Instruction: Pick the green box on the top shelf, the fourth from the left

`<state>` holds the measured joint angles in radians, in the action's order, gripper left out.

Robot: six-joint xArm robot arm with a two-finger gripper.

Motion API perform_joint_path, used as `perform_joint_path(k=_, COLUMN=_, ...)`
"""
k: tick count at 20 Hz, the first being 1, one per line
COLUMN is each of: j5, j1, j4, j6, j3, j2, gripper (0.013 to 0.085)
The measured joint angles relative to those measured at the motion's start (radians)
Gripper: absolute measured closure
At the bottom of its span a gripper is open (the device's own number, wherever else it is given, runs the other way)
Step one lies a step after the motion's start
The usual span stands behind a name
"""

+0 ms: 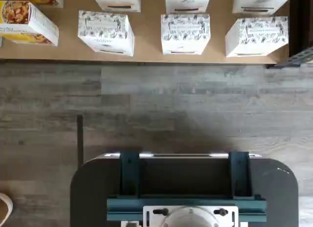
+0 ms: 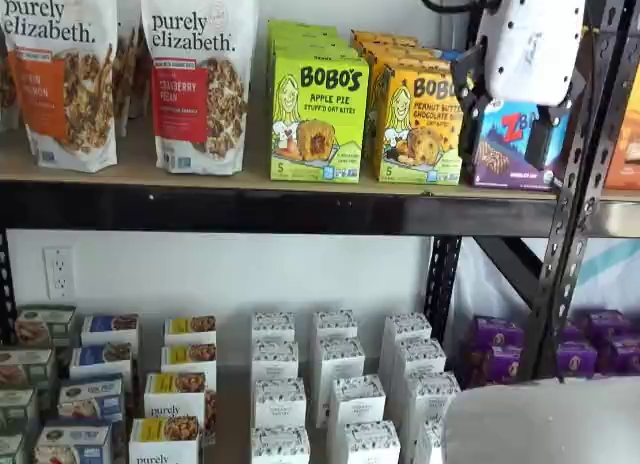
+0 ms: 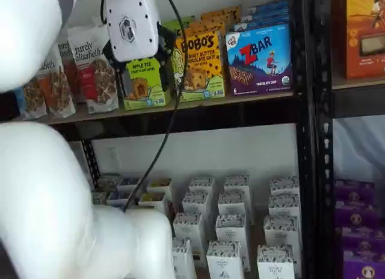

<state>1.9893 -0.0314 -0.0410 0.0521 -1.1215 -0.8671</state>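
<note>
Shelf views both show the green box [image 2: 318,119] standing upright at the front of its row on the top shelf [image 2: 300,209], untouched. A red-labelled granola bag [image 2: 199,79] stands to its left and a yellow-orange Bobo's box [image 2: 420,124] stands just to its right, with a small gap between. Nothing of the pick looks done yet: the approach, the grasp and the lift all remain.

The end effector [image 2: 510,109] hangs in front of the shelf at about the box's height. Its white body shows, and dark fingers stand spread on either side with nothing between them. In one shelf view it sits off to the right of the green box, before a blue Zbar box [image 2: 505,144]. In the other it partly covers the carton's upper front [image 3: 144,80]. By my judgement it must line up with the box and move farther in toward the shelf.
</note>
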Motion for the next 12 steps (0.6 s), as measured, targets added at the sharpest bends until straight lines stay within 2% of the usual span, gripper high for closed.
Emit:
perform_joint_path(k=1, j5=-0.003, j1=0.019, j4=-0.020, j6=-0.010, j3=0.003, j2=-0.003, gripper=0.0130)
perform_joint_path(k=2, j5=-0.012, j1=0.070, j4=-0.074, j6=-0.037, j3=0.011, j2=-0.011, gripper=0.0130)
perform_joint_path(k=3, j5=-0.018, j1=0.090, j4=-0.098, j6=-0.049, j3=0.015, j2=-0.015, gripper=0.0130)
perform_joint_path(k=12, j5=-0.028, j1=0.093, j4=-0.116, j6=-0.049, j3=0.020, j2=-0.016, gripper=0.0130)
